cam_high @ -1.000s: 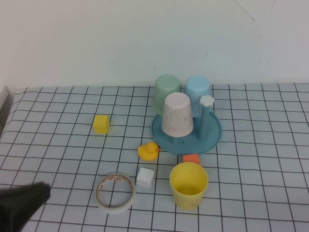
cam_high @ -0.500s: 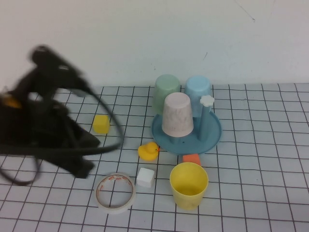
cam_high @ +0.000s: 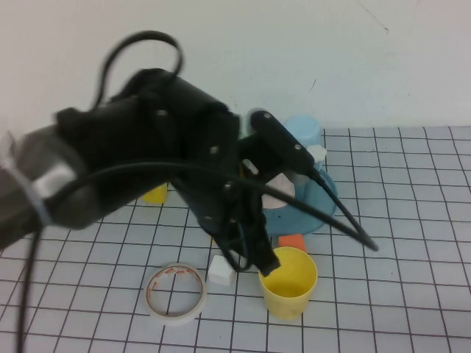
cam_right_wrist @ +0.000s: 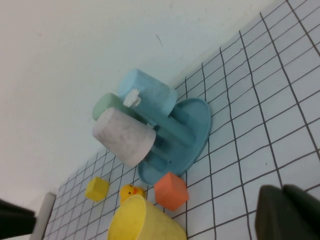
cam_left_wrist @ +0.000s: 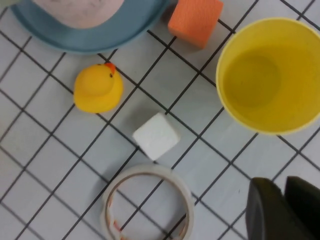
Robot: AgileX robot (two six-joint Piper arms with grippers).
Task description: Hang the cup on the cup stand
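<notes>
Left tool [cam_high: 266, 261] is hovering at the yellow cup's [cam_high: 288, 282] rim, can't tell its opening; right tool [cam_right_wrist: 287, 212] is sitting apart, same.

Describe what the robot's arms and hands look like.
The left arm is bulky matte black, with black cables looping off it and a pale band near its base. Its left hand above the yellow cup is black. The right hand shows only dark blunt tips.

The left arm [cam_high: 162, 154] is matte black and bulky, with thin black cables looping off it and what looks like a white band near its base. Both the left gripper [cam_left_wrist: 285, 210] and the right gripper [cam_right_wrist: 287, 212] have dark, rounded fingers.
</notes>
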